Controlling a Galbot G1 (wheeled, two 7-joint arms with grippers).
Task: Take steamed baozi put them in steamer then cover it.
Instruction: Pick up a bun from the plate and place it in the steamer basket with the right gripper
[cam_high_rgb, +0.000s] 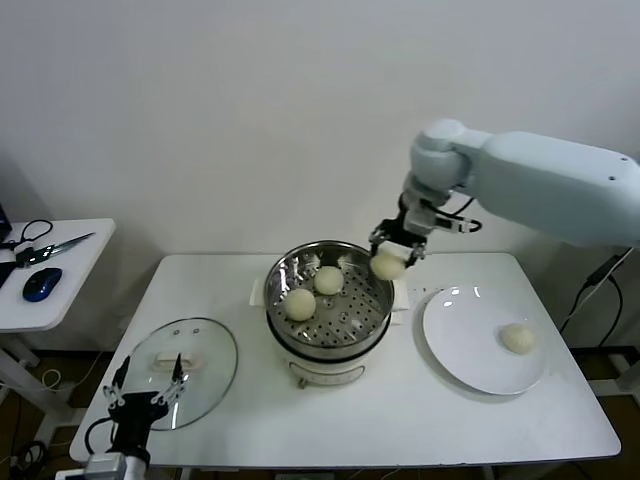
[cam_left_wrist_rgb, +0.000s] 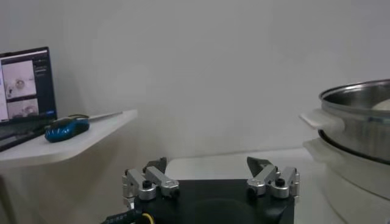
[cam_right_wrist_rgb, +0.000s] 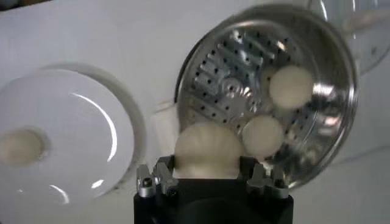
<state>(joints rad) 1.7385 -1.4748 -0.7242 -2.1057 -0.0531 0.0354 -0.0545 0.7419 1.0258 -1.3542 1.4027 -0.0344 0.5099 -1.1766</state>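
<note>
The steamer stands mid-table with two baozi on its perforated floor. My right gripper hangs over the steamer's right rim, shut on a third baozi. The right wrist view shows that bun filling the gap of the right gripper, above the steamer and its two buns. One more baozi lies on the white plate. My left gripper rests open at the table's front left, by the glass lid; its left wrist view shows the open left gripper empty.
The white plate with its bun sits right of the steamer. A low side table at far left carries a blue mouse and scissors. A wall closes off the back.
</note>
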